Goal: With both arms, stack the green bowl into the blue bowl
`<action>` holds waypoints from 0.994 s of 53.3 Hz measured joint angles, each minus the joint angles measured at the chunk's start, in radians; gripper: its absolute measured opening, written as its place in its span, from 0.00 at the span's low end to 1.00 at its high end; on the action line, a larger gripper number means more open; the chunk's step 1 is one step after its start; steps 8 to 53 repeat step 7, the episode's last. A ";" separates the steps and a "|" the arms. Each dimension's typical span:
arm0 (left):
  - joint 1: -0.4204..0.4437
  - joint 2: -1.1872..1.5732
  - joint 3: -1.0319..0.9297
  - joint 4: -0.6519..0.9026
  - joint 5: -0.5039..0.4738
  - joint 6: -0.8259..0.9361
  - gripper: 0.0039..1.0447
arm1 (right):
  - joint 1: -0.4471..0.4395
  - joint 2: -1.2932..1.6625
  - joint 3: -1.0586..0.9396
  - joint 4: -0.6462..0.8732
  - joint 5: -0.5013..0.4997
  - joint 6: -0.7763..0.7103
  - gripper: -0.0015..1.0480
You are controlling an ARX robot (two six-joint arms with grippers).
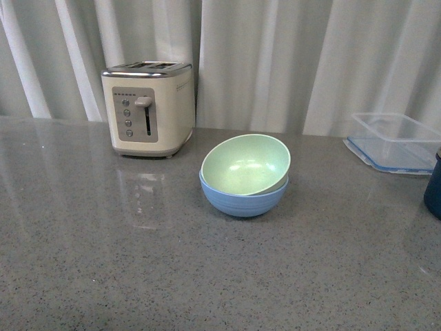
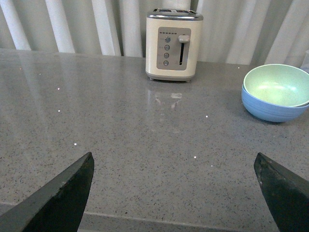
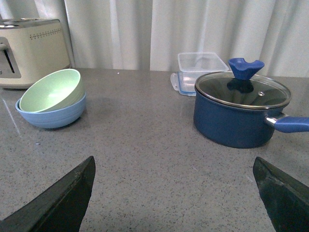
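The pale green bowl (image 1: pixel 246 164) sits tilted inside the light blue bowl (image 1: pixel 243 200) at the middle of the grey counter. The pair also shows in the left wrist view, green bowl (image 2: pixel 276 85) in blue bowl (image 2: pixel 271 109), and in the right wrist view, green bowl (image 3: pixel 49 91) in blue bowl (image 3: pixel 53 116). My left gripper (image 2: pixel 174 198) is open and empty, low over the counter's near edge, well away from the bowls. My right gripper (image 3: pixel 174 198) is open and empty over bare counter. Neither arm shows in the front view.
A cream toaster (image 1: pixel 148 108) stands behind and left of the bowls. A clear lidded container (image 1: pixel 396 141) sits at the back right. A dark navy pot (image 3: pixel 240 112) with a glass lid stands right of the bowls, its handle (image 3: pixel 289 124) pointing right. White curtains hang behind.
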 joint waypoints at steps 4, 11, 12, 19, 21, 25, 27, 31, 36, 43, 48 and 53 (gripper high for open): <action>0.000 0.000 0.000 0.000 0.000 0.000 0.94 | 0.000 0.000 0.000 0.000 0.000 0.000 0.90; 0.000 0.000 0.000 0.000 0.000 0.000 0.94 | 0.000 0.000 0.000 0.000 0.000 0.000 0.90; 0.000 0.000 0.000 0.000 0.000 0.000 0.94 | 0.000 0.000 0.000 0.000 0.000 0.000 0.90; 0.000 0.000 0.000 0.000 0.000 0.000 0.94 | 0.000 0.000 0.000 0.000 0.000 0.000 0.90; 0.000 0.000 0.000 0.000 0.000 0.000 0.94 | 0.000 0.000 0.000 0.000 0.000 0.000 0.90; 0.000 0.000 0.000 0.000 0.000 0.000 0.94 | 0.000 0.000 0.000 0.000 0.000 0.000 0.90; 0.000 0.000 0.000 0.000 0.000 0.000 0.94 | 0.000 0.000 0.000 0.000 0.000 0.000 0.90; 0.000 0.000 0.000 0.000 0.000 0.000 0.94 | 0.000 0.000 0.000 0.000 0.000 0.000 0.90; 0.000 0.000 0.000 0.000 0.000 0.000 0.94 | 0.000 0.000 0.000 0.000 0.000 0.000 0.90; 0.000 0.000 0.000 0.000 0.000 0.000 0.94 | 0.000 0.000 0.000 0.000 0.000 0.000 0.90; 0.000 0.000 0.000 0.000 0.000 0.000 0.94 | 0.000 0.000 0.000 0.000 0.000 0.000 0.90; 0.000 0.000 0.000 0.000 0.000 0.000 0.94 | 0.000 0.000 0.000 0.000 0.000 0.000 0.90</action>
